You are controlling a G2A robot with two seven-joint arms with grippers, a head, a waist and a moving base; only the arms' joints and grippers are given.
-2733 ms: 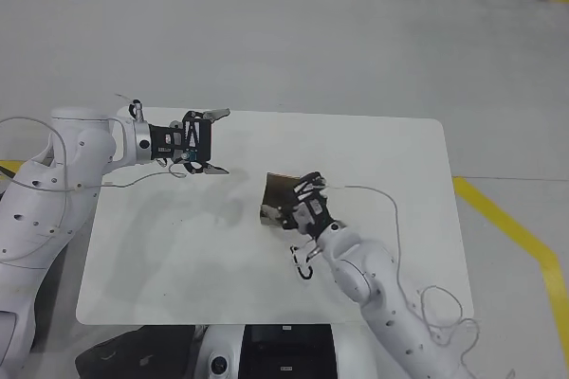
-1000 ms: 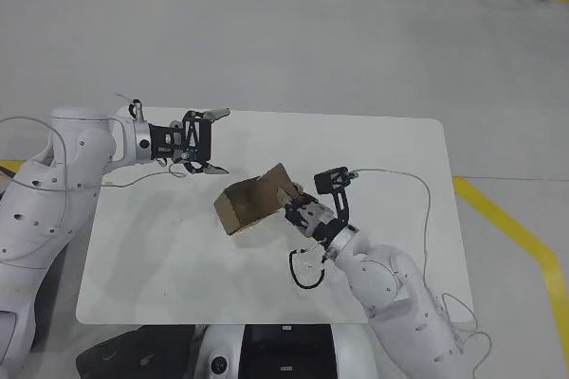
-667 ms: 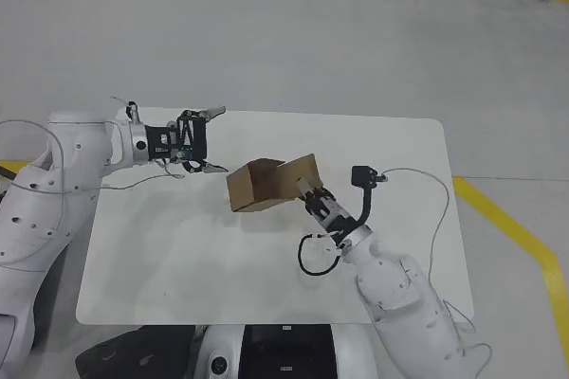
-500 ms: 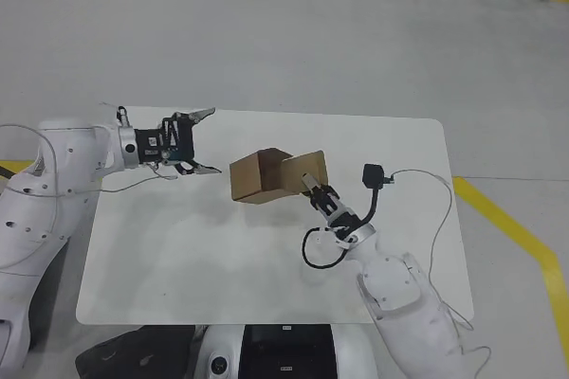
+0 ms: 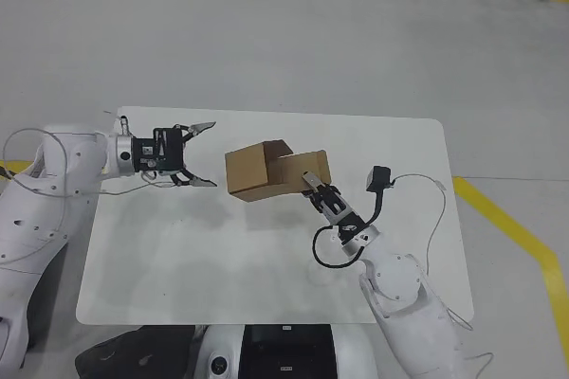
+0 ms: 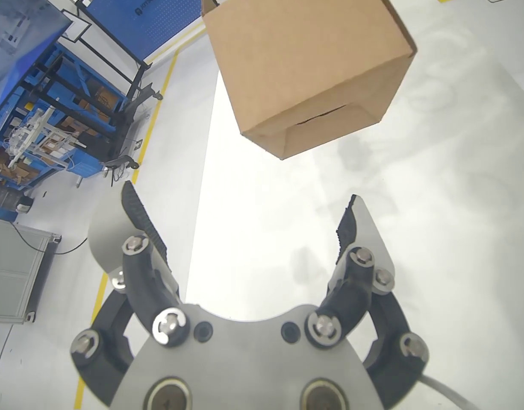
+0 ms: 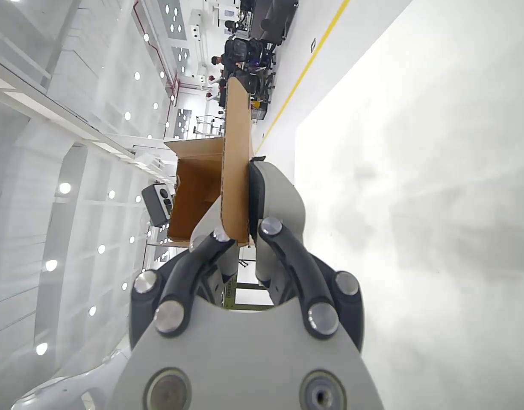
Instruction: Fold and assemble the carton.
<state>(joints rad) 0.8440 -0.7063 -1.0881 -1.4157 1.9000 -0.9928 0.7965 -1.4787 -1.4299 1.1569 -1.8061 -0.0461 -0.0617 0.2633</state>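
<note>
1. We see the carton [image 5: 256, 171] in the upper middle of the top view, between the 2 grippers. It appears lifted clear of the white table [image 5: 266, 270].
2. Its long axis runs roughly left to right across that frame, tilted slightly. The closed box body is at the left and 1 open flap sticks out at the right.
3. The left gripper [image 5: 209, 154] is at the left of the carton in the top view, near it but apart, with its mouth facing the box body.
4. In the left wrist view, the carton [image 6: 304, 57] hangs in the upper centre of the frame, beyond the left gripper [image 6: 240, 215]. A tucked end face with a thin slit is turned toward us.
5. The left gripper's fingers are spread wide, and they hold and touch nothing.
6. The right gripper [image 5: 315, 187] is just right of centre in the top view, at the carton's flap end.
7. In the right wrist view, the right gripper [image 7: 238, 198] is clamped on the flap [image 7: 234, 151]. The cardboard edge is pinched between its pads, and the open brown interior lies beyond, at centre left of the frame.
8. We judge the left arm to be the free one for the coming move, which must cross the gap rightward to the box body. We cannot tell whether its spread spans the carton.
</note>
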